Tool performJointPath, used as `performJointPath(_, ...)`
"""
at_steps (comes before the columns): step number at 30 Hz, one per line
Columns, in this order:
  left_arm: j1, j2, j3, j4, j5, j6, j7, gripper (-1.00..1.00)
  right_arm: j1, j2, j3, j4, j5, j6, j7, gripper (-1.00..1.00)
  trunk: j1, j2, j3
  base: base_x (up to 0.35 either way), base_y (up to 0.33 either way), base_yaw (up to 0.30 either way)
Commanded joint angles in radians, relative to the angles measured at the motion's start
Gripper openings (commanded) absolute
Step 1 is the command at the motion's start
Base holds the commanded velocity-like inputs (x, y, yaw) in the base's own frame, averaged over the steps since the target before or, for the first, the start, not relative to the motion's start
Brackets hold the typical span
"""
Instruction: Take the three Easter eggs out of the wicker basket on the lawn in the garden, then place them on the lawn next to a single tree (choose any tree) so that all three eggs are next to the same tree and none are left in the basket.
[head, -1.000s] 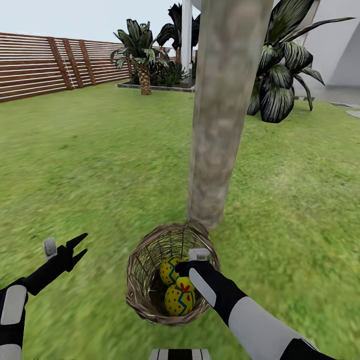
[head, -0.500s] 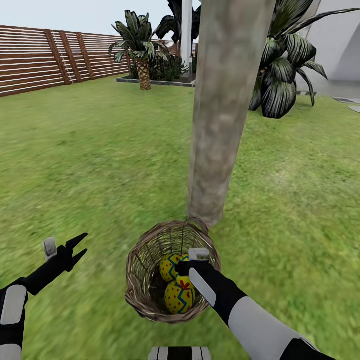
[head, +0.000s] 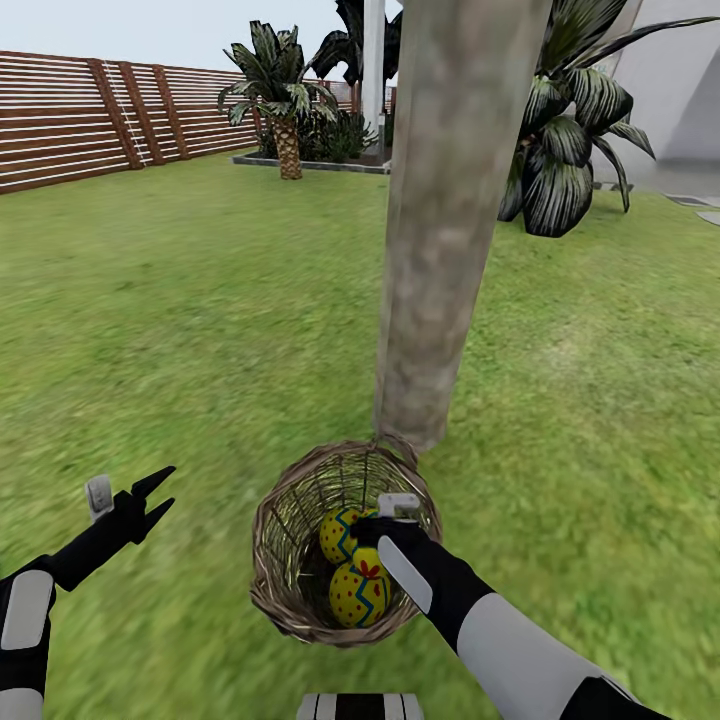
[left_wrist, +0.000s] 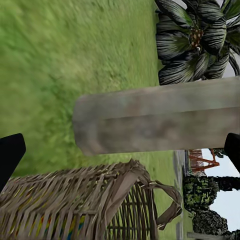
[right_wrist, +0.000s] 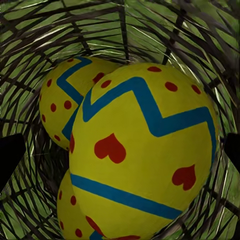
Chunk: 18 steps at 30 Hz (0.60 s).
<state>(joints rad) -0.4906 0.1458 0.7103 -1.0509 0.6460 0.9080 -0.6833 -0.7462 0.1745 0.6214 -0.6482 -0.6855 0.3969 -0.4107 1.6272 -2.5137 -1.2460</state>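
From the head camera, the basket (head: 345, 545) sits on the lawn (head: 200, 330) close in front of the robot, its far rim just beside the foot of the tree trunk (head: 445, 220). Three eggs show inside it: a far egg (head: 338, 535) and a near egg (head: 355, 598), touching each other, and a third partly hidden by the right gripper. The right gripper (head: 375, 535) reaches down into the basket over the eggs; its fingers are hidden by the wrist here, so I cannot tell their state from this view. The left gripper (head: 155, 493) hovers over the grass to the left of the basket, well apart from it, with its two fingers spread and nothing between them. Far off stand a slatted wooden fence (head: 90, 125) on the left, a small palm (head: 280, 105) left of the trunk and a broad striped-leaf plant (head: 565, 150) on the right.

The left wrist camera shows the woven basket wall (left_wrist: 75, 205) with a loop handle (left_wrist: 167, 202), the trunk (left_wrist: 155, 122) just beyond it, grass, and the striped plant (left_wrist: 192, 42). Dark fingertips (left_wrist: 10, 155) sit wide apart at the frame edges.

The right wrist camera looks into the basket (right_wrist: 45, 30). A large egg (right_wrist: 142, 155) with a blue zigzag and red hearts lies closest, a second egg (right_wrist: 62, 102) behind it, and a third (right_wrist: 75, 220) partly beneath. The dark fingertips (right_wrist: 10, 157) stand spread on either side, gripping nothing.
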Motion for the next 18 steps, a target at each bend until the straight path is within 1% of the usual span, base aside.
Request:
performJointPath(1,-0.001,0.0,0.002,0.0,-0.002,0.005,-0.004,1.0,-0.001,0.0,0.003,0.0,-0.007,-0.005,-0.008,1.0,0.0,0.0,-0.001,0.0,0.0,0.0)
performJointPath(7,0.0,0.0,0.001,0.0,-0.002,0.005,-0.004,1.0,-0.001,0.0,0.003,0.003,-0.005,-0.013,-0.009,1.0,0.0,0.0,-0.001,0.0,0.0,0.0)
performJointPath(10,-0.001,0.0,0.001,0.0,-0.002,0.005,-0.004,1.0,-0.001,0.0,0.003,0.004,-0.007,-0.013,-0.029,1.0,0.0,0.0,-0.001,0.0,0.0,0.0)
performJointPath(14,-0.001,0.0,0.001,0.0,-0.002,0.005,-0.004,1.0,-0.001,0.0,0.003,0.005,-0.009,-0.013,-0.039,1.0,0.002,-0.001,-0.016,0.0,0.0,0.0)
performJointPath(17,-0.001,0.0,0.001,0.0,-0.002,0.005,-0.004,1.0,-0.001,0.0,0.003,0.005,-0.009,-0.013,-0.041,1.0,0.002,-0.001,-0.016,0.0,0.0,0.0)
performJointPath(18,-0.001,0.0,0.001,0.0,-0.002,0.005,-0.004,1.0,-0.001,0.0,0.003,0.005,-0.009,-0.013,-0.041,1.0,0.002,-0.001,-0.02,0.0,0.0,0.0)
